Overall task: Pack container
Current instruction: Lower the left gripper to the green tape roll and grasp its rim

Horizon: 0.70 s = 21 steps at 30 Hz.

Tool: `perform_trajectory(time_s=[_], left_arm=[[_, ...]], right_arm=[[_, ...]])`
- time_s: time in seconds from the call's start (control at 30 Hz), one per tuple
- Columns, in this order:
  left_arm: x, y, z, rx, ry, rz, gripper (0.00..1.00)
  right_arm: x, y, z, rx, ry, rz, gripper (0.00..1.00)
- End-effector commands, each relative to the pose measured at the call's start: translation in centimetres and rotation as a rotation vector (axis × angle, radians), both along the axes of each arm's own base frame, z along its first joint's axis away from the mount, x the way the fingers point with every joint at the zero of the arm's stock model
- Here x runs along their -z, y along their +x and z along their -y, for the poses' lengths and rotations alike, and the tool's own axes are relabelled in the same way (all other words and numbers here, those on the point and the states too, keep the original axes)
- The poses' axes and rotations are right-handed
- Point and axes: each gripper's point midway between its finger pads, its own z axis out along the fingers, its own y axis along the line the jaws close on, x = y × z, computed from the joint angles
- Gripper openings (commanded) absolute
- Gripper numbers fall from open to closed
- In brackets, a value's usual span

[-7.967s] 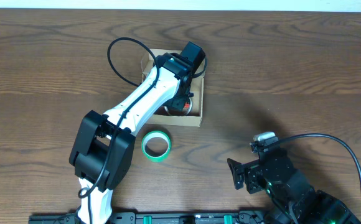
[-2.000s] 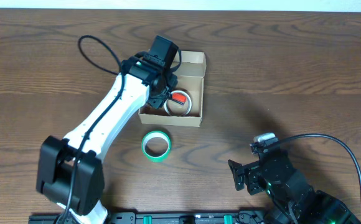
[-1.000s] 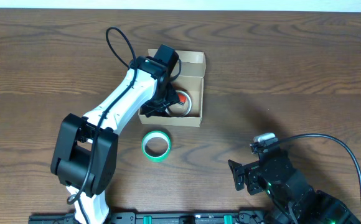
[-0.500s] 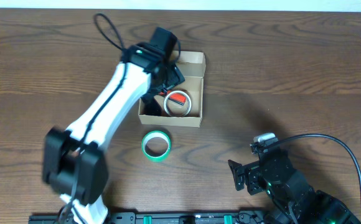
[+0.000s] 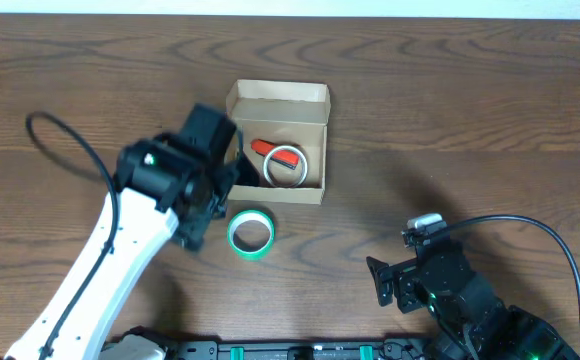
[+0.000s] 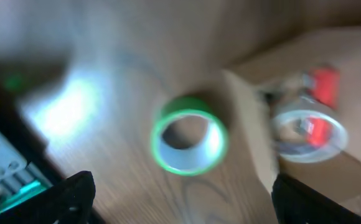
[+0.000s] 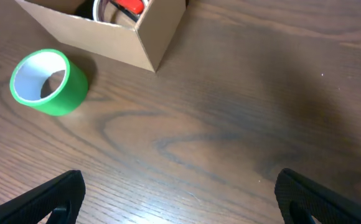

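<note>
The container (image 5: 276, 142) is a small tan cardboard box with its flap lid standing open at the back. A clear tape roll and a red-and-black tool lie inside it, also visible in the left wrist view (image 6: 309, 127). A green tape roll (image 5: 251, 233) lies flat on the table just in front of the box. My left gripper (image 5: 228, 180) hovers left of the box above the green roll (image 6: 188, 142), open and holding nothing. My right gripper (image 5: 378, 281) rests open near the front right, far from the box (image 7: 124, 31).
The table is dark wood (image 5: 450, 120). The left arm's black cable (image 5: 65, 140) loops out to the left. The right arm's cable (image 5: 560, 250) arcs along the front right. A black rail (image 5: 290, 350) runs along the table's front edge.
My left gripper opened wide and pulled back out of the box to the left and front. The clear roll stays in the box. The right arm has not moved.
</note>
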Motion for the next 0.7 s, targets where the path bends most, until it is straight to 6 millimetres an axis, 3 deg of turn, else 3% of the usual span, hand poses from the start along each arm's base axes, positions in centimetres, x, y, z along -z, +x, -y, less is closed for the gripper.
perform_trajectory(time_s=[0.0, 0.13, 0.37, 0.67], left_arm=[[1.9, -2.4, -0.3, -0.203, -0.022, -0.065, 0.91], [4.3, -4.2, 0.8, -0.247, -0.046, -0.12, 0.91], [7.7, -3.6, 3.3, -0.205, -0.13, -0.104, 0.91], [11.4, -4.4, 4.4, -0.193, -0.167, -0.18, 0.89]], right_arm=[[-0.1, 0.0, 0.0, 0.005, 0.004, 0.003, 0.99], [-0.1, 0.0, 0.0, 0.005, 0.004, 0.003, 0.99], [-0.1, 0.0, 0.0, 0.005, 0.004, 0.003, 0.99], [-0.1, 0.0, 0.0, 0.005, 0.004, 0.003, 0.99]])
